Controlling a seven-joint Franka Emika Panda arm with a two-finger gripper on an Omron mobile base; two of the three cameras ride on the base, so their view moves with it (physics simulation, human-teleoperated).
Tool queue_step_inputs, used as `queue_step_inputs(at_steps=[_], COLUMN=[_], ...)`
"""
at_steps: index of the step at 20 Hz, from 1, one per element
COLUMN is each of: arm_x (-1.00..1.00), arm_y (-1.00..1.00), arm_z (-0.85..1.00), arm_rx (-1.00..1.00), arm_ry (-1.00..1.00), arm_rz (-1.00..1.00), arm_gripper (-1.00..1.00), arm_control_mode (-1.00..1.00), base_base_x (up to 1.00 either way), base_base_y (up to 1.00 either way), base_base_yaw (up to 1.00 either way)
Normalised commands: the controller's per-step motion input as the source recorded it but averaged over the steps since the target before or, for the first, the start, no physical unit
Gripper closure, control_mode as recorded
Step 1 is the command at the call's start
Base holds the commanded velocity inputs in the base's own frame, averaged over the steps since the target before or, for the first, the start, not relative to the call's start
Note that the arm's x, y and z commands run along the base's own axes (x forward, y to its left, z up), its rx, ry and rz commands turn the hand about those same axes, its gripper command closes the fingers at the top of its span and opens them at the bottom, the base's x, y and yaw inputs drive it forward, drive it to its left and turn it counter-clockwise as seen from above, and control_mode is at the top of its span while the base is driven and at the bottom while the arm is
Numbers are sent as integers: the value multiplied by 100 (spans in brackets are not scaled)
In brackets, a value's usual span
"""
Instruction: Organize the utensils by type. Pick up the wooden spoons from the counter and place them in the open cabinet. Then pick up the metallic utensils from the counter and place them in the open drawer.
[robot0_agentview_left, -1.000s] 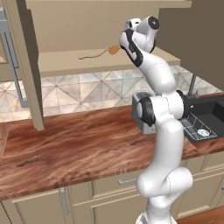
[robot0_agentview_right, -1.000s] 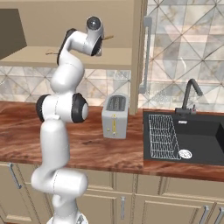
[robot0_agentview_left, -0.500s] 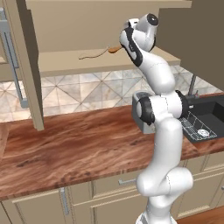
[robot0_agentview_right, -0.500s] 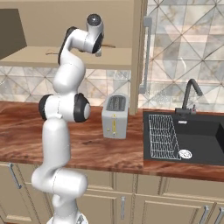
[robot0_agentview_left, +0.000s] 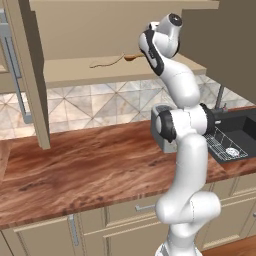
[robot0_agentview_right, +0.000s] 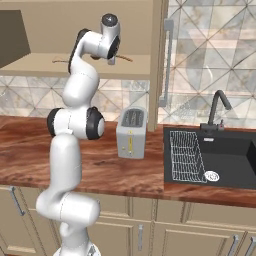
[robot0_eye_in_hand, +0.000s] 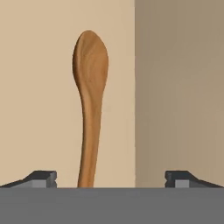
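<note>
A wooden spoon (robot0_eye_in_hand: 90, 87) lies on the floor of the open cabinet (robot0_agentview_left: 75, 67), bowl away from the hand and handle running back between the fingers. My gripper (robot0_eye_in_hand: 111, 177) is open, its fingertips (robot0_eye_in_hand: 41, 178) wide apart on either side of the handle and not touching it. In the left base view the spoon (robot0_agentview_left: 131, 57) rests on the shelf just left of the raised hand (robot0_agentview_left: 150, 47). In the right base view the spoon (robot0_agentview_right: 125, 58) pokes out beside the wrist. The metallic utensils and the open drawer are out of view.
The reddish-brown counter (robot0_agentview_left: 90, 170) runs below the cabinet. A toaster (robot0_agentview_right: 131, 132) stands on it beside the arm. The black sink (robot0_agentview_right: 220, 155) with a wire rack lies to the right. The opened cabinet door (robot0_agentview_left: 30, 75) hangs at the left, its handle (robot0_agentview_right: 167, 60) showing.
The jaws have spread wide and let go of the wooden spoon, which now rests on the cabinet shelf. The hand has barely moved.
</note>
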Motion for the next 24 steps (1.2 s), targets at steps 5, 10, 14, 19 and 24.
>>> queue_step_inputs(at_steps=[5,10,14,19,24], arm_x=[0,-5,-43,-50,-82], arm_y=[15,15,11,1,-6], arm_z=[-33,-23,-26,-2,-1], arm_rx=[23,30,28,28,24], arm_ry=[0,3,0,0,-8], arm_rz=[-28,-30,-24,-12,-14], arm_gripper=[-100,-100,-100,-100,-100], arm_control_mode=[-100,-100,-100,-100,-100], base_base_x=[0,0,0,0,0], base_base_y=[0,0,0,0,0], base_base_yaw=[0,0,0,0,0])
